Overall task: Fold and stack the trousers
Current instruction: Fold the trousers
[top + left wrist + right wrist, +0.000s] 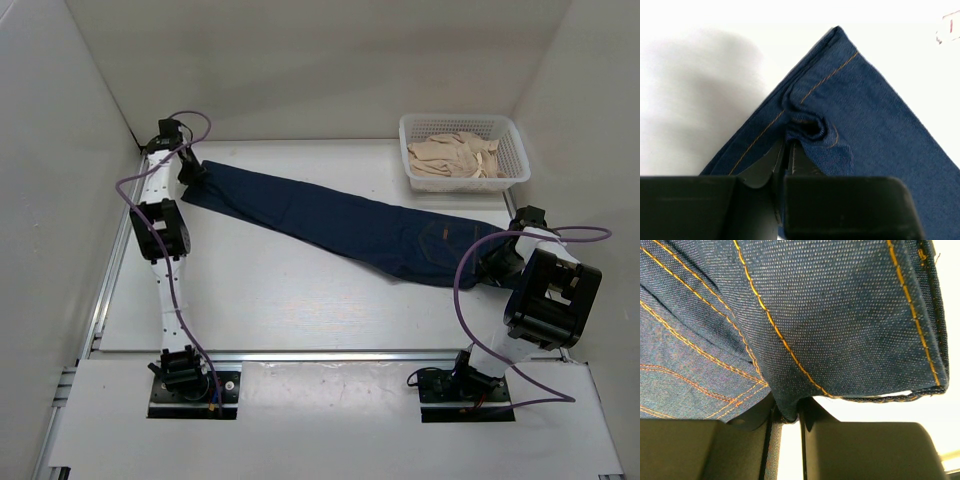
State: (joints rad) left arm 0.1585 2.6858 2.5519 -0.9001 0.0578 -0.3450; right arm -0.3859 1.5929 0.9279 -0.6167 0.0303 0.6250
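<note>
The trousers [340, 222], dark navy jeans with tan stitching, lie stretched in a long folded strip from the far left to the near right of the table. My left gripper [192, 176] is shut on the leg hem; the left wrist view shows denim [860, 120] bunched between the fingers [799, 159]. My right gripper [492, 268] is shut on the waistband end; in the right wrist view a fold of the trousers [840, 320] is pinched between its fingers [812, 412].
A white mesh basket [463, 127] holding beige cloth [455, 158] stands at the back right, close to the waist end. White walls enclose the table on three sides. A metal rail [330, 354] runs along the near edge.
</note>
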